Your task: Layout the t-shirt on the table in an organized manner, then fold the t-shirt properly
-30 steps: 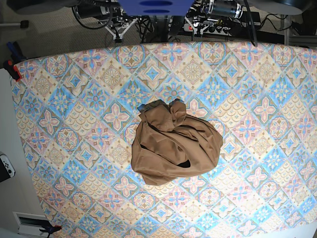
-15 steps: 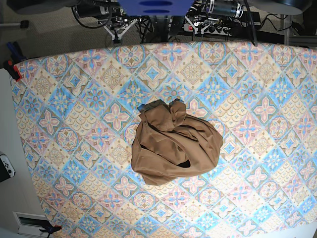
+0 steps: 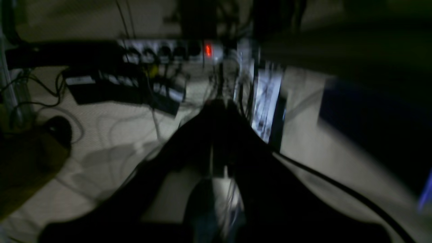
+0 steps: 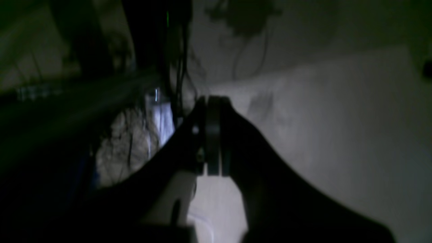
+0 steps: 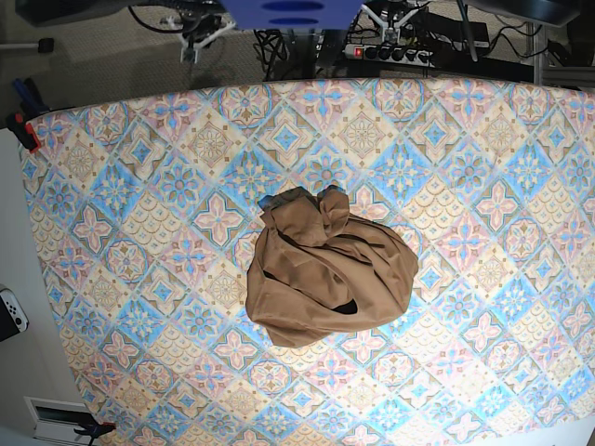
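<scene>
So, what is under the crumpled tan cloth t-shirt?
The crumpled tan cloth t-shirt lies bunched on the table covered with blue, pink and cream diamond-patterned cloth. Only that pattern shows around it; whatever is beneath the heap is covered and cannot be seen.

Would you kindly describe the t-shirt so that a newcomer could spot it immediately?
Start from the wide table with its blue, pink and cream diamond tiles. Near its middle lies the t-shirt, crumpled in a heap. It is plain tan-brown, unprinted, the only unpatterned cloth there.

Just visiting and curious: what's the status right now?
Left gripper shut, right gripper shut, both off the table. T-shirt crumpled mid-table. Nothing in the way.
</scene>
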You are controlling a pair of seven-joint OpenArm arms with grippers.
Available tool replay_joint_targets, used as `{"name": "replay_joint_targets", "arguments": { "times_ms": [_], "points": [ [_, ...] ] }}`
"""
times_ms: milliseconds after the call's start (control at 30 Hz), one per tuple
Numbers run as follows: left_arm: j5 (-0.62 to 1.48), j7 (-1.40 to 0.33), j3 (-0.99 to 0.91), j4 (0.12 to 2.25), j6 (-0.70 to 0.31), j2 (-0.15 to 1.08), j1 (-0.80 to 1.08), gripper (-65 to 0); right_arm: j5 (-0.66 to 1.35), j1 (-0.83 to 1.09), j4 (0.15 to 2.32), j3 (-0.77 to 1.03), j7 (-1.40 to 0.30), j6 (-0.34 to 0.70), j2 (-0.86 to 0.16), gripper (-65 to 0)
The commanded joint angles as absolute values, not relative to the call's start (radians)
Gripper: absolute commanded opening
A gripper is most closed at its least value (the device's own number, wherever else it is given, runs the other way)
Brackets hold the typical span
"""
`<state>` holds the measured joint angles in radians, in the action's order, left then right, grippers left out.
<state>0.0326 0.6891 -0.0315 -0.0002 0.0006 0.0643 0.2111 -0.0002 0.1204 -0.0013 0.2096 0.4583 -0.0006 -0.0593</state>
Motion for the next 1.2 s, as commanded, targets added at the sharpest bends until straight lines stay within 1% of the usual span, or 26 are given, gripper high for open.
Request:
{"name": "replay_joint_targets", "arguments": {
  "times_ms": [0,200,367,567,700,800,967,1167],
  "points": [
    [0.044,0.722,-0.048,0.000,0.002,0.067,0.220,-64.9,0.007,0.142,0.000,0.209,0.487,-0.005,-0.073,-65.0],
    [0.056,0.843,-0.085,0.000,0.002,0.091,0.228,-65.0,0.007,0.170,0.000,0.209,0.604,-0.008,-0.074,-65.0],
    [0.047,1.079,-0.079,0.000,0.001,0.096,0.294,-65.0,0.007,0.203,0.000,0.209,0.728,-0.010,-0.074,-65.0],
    [0.048,1.070,-0.079,0.061,0.001,0.107,0.354,-65.0,0.007,0.269,0.000,0.211,0.917,-0.012,-0.074,-65.0],
    [0.048,1.070,-0.079,0.199,-0.001,0.108,0.426,-65.0,0.007,0.302,0.000,0.211,1.055,-0.012,-0.074,-65.0],
    [0.048,1.070,-0.079,0.386,-0.001,0.111,0.518,-65.0,0.007,0.323,0.000,0.211,1.144,-0.012,-0.074,-65.0],
    [0.047,1.070,-0.079,0.654,-0.001,0.110,0.642,-65.0,0.007,0.343,0.008,0.211,1.152,-0.012,-0.074,-65.0],
    [0.047,1.070,-0.077,0.839,-0.001,0.108,0.739,-65.0,0.007,0.384,0.019,0.211,1.153,-0.012,-0.074,-65.0]
  ]
}}
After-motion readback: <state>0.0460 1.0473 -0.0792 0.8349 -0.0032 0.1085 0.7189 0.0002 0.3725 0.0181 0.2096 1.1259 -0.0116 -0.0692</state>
